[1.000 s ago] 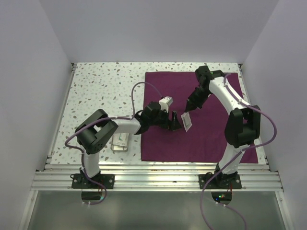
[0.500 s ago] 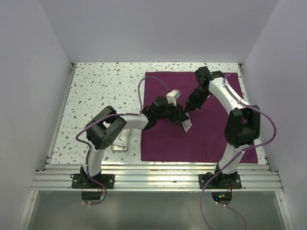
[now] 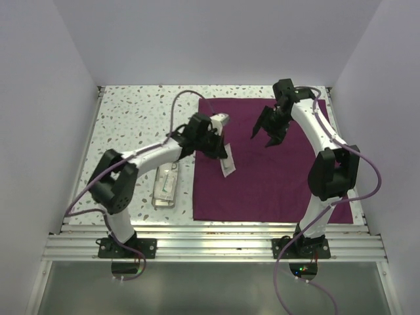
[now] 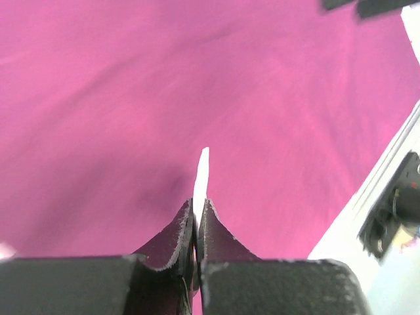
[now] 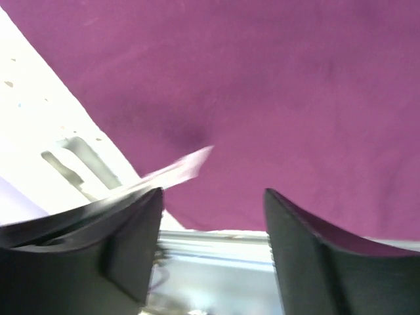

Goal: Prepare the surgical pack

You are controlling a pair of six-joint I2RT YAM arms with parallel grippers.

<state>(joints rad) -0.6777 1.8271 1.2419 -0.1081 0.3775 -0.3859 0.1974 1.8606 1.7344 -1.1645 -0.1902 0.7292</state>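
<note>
The cloth (image 3: 275, 177) is a large dark purple sheet spread flat over the right part of the speckled table (image 3: 131, 118), smooth but for faint creases. A small white oblong packet (image 3: 228, 162) hangs over its left part, pinched at its upper edge by the left gripper (image 3: 222, 151). In the left wrist view the fingers (image 4: 177, 230) are pressed together on the packet, which shows edge-on as a thin white strip. The right gripper (image 3: 266, 134) hovers above the far middle of the cloth, well apart from the packet, with its jaws spread and holding nothing. A small shiny tray (image 3: 167, 186) sits on the bare table just beside the cloth's left edge.
</note>
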